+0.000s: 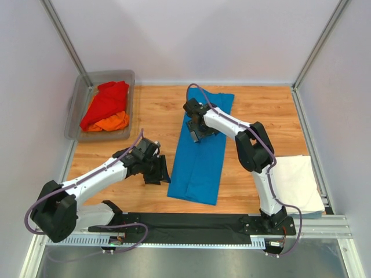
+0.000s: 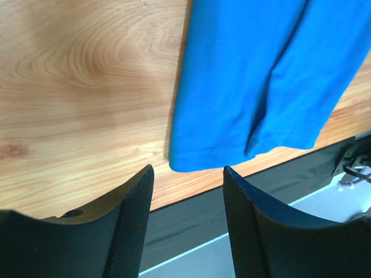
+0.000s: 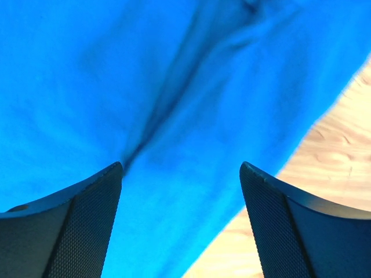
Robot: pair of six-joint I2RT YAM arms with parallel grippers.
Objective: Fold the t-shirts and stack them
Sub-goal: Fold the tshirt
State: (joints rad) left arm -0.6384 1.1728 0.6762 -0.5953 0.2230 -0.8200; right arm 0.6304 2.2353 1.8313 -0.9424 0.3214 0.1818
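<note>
Two black fingers (image 2: pixel 132 231) of the left gripper (image 2: pixel 188 223) stand apart with nothing between them, low over the wooden table (image 2: pixel 75 104), pointing at the near left corner of the blue t-shirt (image 2: pixel 255 87), which lies just beyond their tips and clear of them. Two fingers (image 3: pixel 78 231) of the right gripper (image 3: pixel 181 223) are spread wider still, directly above the same blue cloth, where a soft crease runs up from the left fingertip; whether the tips touch the fabric cannot be told. From above, the left gripper (image 1: pixel 160 171) sits just beside the shirt's left edge near its lower end, and the right gripper (image 1: pixel 200 133) hangs over the shirt's upper half. Four t-shirts are in sight. One, the blue t-shirt (image 1: pixel 203 165), lies in the middle of the table as a long narrow strip, running from the far side toward the arms. One white t-shirt (image 1: pixel 298 179) lies folded flat at the right edge, well apart from the blue one. One red t-shirt (image 1: pixel 106 103) and one orange t-shirt (image 1: pixel 110 123) are bunched together in the single grey tub (image 1: pixel 74 116) at the far left corner, the red lying over the orange.
</note>
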